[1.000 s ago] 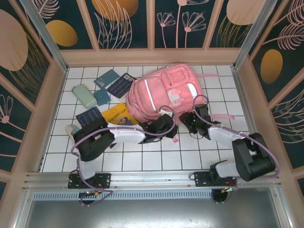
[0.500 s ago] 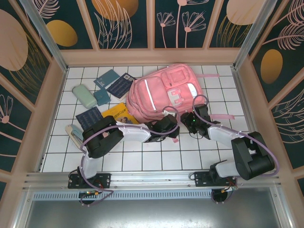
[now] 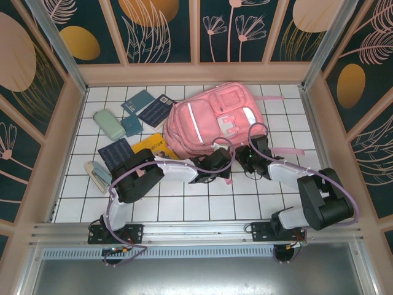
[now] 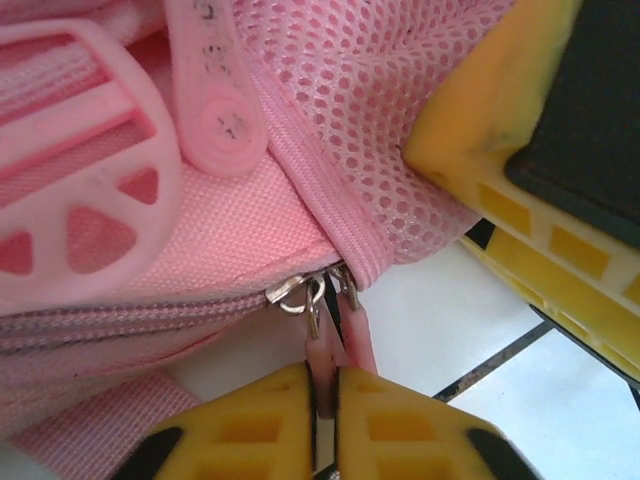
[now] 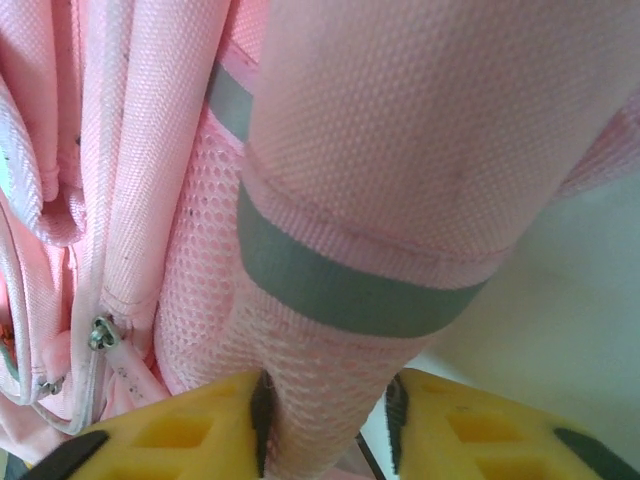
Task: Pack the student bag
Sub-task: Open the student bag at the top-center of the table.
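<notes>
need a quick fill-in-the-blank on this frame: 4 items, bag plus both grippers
1. The left gripper is shut on the student bag's ____ pull.
2. The right gripper's fingers sit either side of pink ____ fabric.
3. The band across that fabric is ____ in colour.
4. In the top view, the yellow book lies on the bag's ____ side.

Missing words: zipper; mesh; grey; left

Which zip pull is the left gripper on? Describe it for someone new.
Find the pink bag mid-table; at its near edge the left gripper is shut. The pull is the thin pink tab hanging from the silver slider beside the mesh pocket, unlike the broad round buckle nearby.
</notes>
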Available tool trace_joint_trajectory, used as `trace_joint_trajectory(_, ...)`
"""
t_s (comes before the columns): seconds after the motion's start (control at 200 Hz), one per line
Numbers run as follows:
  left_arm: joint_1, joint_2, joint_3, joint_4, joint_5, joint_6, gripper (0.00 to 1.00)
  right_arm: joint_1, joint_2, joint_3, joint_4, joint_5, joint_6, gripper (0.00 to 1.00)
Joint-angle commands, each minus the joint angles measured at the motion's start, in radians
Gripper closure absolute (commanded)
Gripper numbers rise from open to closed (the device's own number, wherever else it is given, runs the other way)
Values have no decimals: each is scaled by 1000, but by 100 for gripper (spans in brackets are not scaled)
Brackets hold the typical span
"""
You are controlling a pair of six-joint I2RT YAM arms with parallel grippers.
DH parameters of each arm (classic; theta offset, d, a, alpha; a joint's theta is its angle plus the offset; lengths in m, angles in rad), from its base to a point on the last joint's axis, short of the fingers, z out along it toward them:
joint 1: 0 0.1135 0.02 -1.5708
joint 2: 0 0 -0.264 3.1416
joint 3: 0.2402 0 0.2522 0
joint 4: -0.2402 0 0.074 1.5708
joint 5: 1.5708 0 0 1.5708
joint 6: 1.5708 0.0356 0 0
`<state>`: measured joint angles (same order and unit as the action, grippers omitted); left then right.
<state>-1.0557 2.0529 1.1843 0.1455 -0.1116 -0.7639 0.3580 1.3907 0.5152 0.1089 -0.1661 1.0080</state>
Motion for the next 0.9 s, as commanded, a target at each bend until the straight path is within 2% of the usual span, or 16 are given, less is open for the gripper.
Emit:
trace_joint_trajectory(0.0,6,1,3,-49,-2,17,100,-13,15,19,7,-3,-8,69)
trace_joint_trajectory(0.095,7,-9,2,-64,-13,17,100,-24,20,19,7,2,-6,81)
trace_joint_trajectory(0.17,7,-24,-10,-74,-30,19,100,-29,25,19,4,9,0,100)
trace_joint_trajectory(0.58,64,-156,-125,-163,-113,3,100,-61,-6,6,-12,25,-1,100)
trace_joint_trajectory(0.896,110,-276,-206,-243,-145,58,100,-109,-31,0,-26,21,-30,100)
